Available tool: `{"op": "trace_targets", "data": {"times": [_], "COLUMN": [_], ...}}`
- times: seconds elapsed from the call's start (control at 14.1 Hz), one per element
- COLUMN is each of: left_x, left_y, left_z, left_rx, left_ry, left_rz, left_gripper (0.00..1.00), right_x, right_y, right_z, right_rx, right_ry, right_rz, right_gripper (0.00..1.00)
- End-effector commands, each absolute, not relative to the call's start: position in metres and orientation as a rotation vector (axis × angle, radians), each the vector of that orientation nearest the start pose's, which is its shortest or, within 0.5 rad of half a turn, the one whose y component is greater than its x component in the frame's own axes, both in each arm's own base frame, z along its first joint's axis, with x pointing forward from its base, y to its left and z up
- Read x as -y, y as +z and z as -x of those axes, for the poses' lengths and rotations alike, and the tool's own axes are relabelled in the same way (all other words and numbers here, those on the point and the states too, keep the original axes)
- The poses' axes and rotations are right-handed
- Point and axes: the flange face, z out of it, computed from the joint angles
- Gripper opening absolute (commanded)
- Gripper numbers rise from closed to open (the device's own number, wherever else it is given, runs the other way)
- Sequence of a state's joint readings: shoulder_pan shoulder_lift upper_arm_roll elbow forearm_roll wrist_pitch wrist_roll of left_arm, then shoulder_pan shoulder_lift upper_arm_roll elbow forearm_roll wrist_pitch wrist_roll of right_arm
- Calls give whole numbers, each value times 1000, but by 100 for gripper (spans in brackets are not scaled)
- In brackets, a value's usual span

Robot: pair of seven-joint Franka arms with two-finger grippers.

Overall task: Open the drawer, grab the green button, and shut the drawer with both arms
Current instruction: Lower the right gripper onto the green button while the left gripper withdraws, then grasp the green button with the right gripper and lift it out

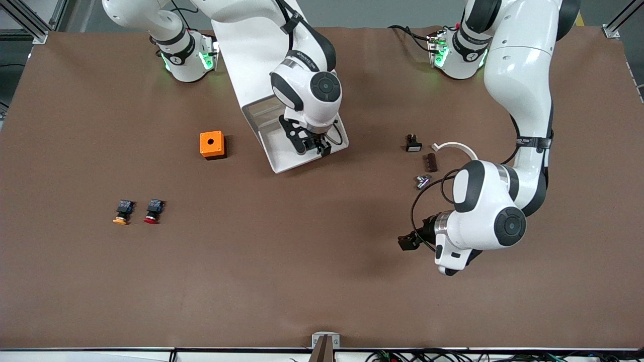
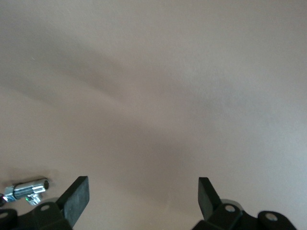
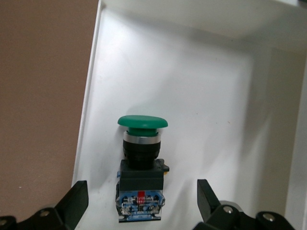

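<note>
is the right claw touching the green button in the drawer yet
Apart. The right wrist view shows the right claw open, with white drawer floor visible between each finger and the green button lying between them.

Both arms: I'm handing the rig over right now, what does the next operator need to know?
Right pincer: open, empty, over the open white drawer, fingers either side of the green button but apart from it.
Left pincer: open, empty, waiting over bare table toward the left arm's end.
Done: drawer is open.
Left: grasp the button, lift it out, close the drawer.
Yellow button and red button sit toward the right arm's end; leave them.
</note>
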State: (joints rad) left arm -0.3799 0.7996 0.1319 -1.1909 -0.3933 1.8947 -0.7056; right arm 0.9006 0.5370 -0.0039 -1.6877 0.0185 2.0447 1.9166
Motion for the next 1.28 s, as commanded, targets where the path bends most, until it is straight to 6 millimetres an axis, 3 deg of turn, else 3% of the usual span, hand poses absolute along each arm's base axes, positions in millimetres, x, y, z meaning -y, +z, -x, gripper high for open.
{"op": "trace_targets", "data": {"times": [0.0, 0.07, 0.71, 1.21], "left_x": [236, 244, 239, 236], "left_y": [317, 317, 317, 322], "left_z": [-711, -710, -711, -712], "left_rx": [894, 880, 862, 855], "left_ry": [190, 153, 120, 107], "left_rz": [3161, 3166, 3151, 3151], "left_gripper": [100, 100, 100, 100], "right_x": [-515, -515, -515, -517], "right_y": [271, 271, 267, 268], "right_z": [-402, -402, -402, -402], "right_rx": [-1650, -1650, -1632, -1634], "right_ry": [42, 42, 50, 62], "right_rz": [2896, 2896, 2909, 2901], "right_gripper": [100, 100, 100, 78]}}
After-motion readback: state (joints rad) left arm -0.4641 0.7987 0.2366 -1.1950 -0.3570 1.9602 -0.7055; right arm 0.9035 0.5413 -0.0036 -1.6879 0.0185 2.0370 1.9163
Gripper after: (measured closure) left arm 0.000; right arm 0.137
